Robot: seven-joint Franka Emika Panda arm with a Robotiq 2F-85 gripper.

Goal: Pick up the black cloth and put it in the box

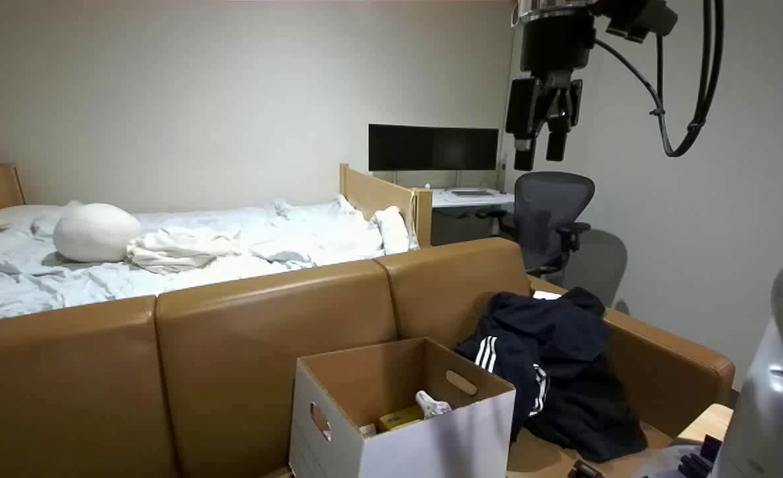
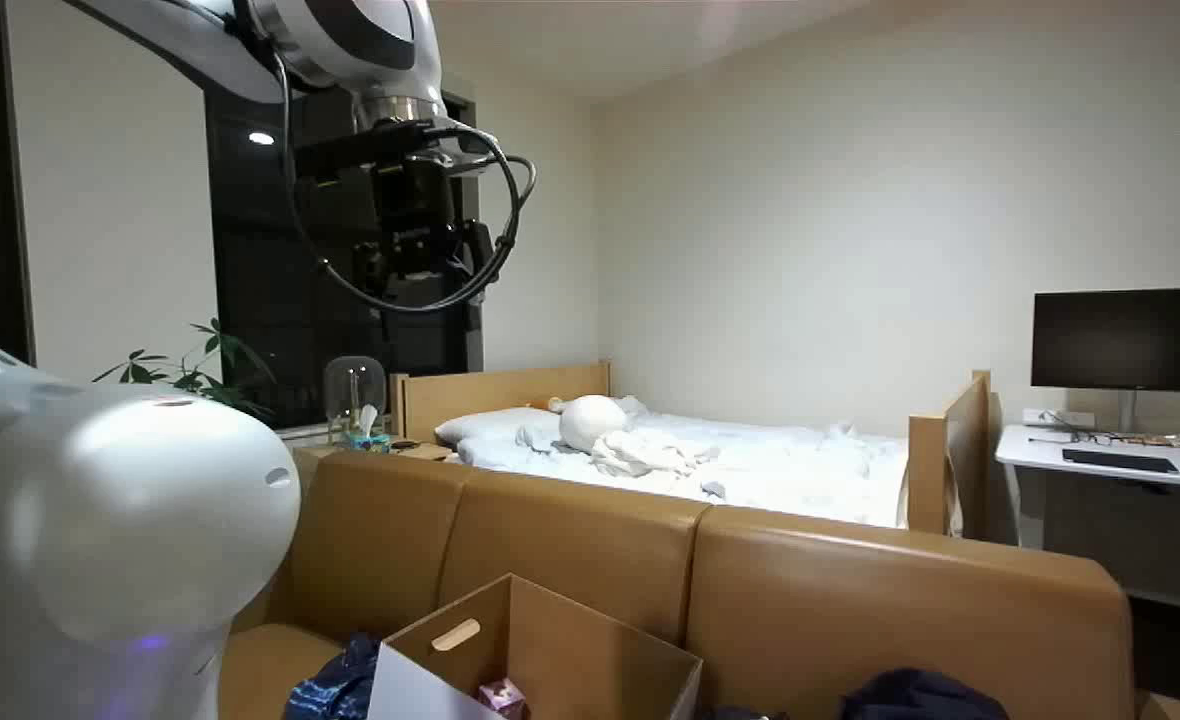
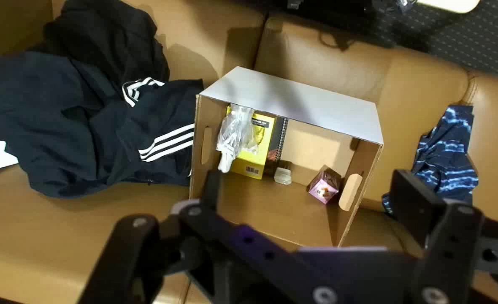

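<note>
The black cloth (image 3: 76, 122) is a crumpled heap of black and navy garments with white stripes, lying on the couch right beside the box. It also shows in both exterior views (image 1: 551, 358) (image 2: 915, 698). The white, open-topped cardboard box (image 3: 291, 101) has a brown inside and stands on the couch seat; it shows in both exterior views (image 1: 438, 441) (image 2: 600, 655). It holds a yellow package, a spiral notebook, a plastic bag and a small pink carton. My gripper (image 3: 310, 194) (image 1: 540, 155) is open with nothing between its fingers, high above the box.
A dark blue patterned cloth (image 3: 445, 160) lies on the couch at the box's opposite side. The brown couch (image 1: 272, 318) has a tall backrest and an armrest (image 1: 670, 348) beyond the black cloth. A bed (image 1: 285, 232) stands behind the couch.
</note>
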